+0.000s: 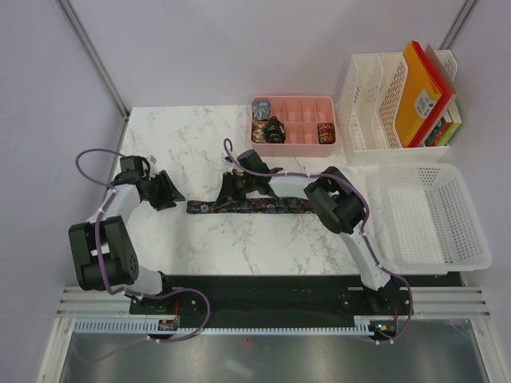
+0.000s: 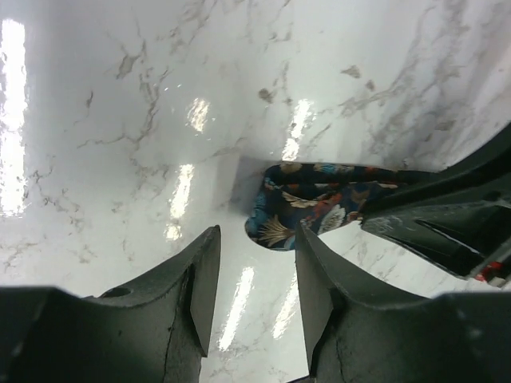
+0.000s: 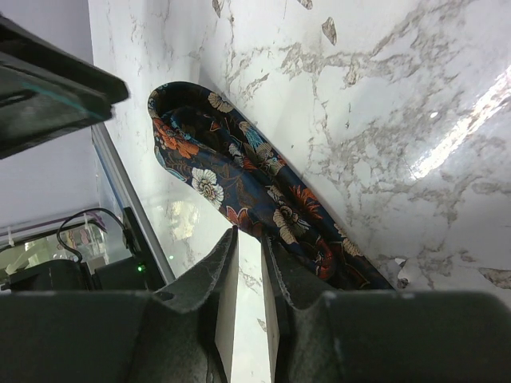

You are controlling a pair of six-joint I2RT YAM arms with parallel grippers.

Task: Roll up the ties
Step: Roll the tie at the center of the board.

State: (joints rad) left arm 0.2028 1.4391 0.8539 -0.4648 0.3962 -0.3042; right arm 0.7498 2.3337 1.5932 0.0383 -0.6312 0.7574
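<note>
Rolling is standing at an early stage. Four coils are already sitting in the pink tray (image 1: pixel 291 149): a grey-blue coil (image 1: pixel 262 109), two dark coils (image 1: pixel 275 128) and a red-orange coil (image 1: pixel 326 132). The floral tie (image 1: pixel 255 207) is lying stretched as a flat strip on the counter (image 1: pixel 200 144) between the two arms. Only its end nearest the left arm is appearing turned over on itself, so nearly all of its rolling is remaining.

The left gripper (image 2: pixel 255 239) is hovering with its fingers (image 2: pixel 200 279) moderately apart. The tie end is lying just ahead of them, and nothing is being held. The right gripper (image 3: pixel 249 239) is showing fingers (image 3: pixel 223 279) drawn to a narrow slit. Bare counter is showing through the slit, and the tie edge is pinched between the tips.
</note>
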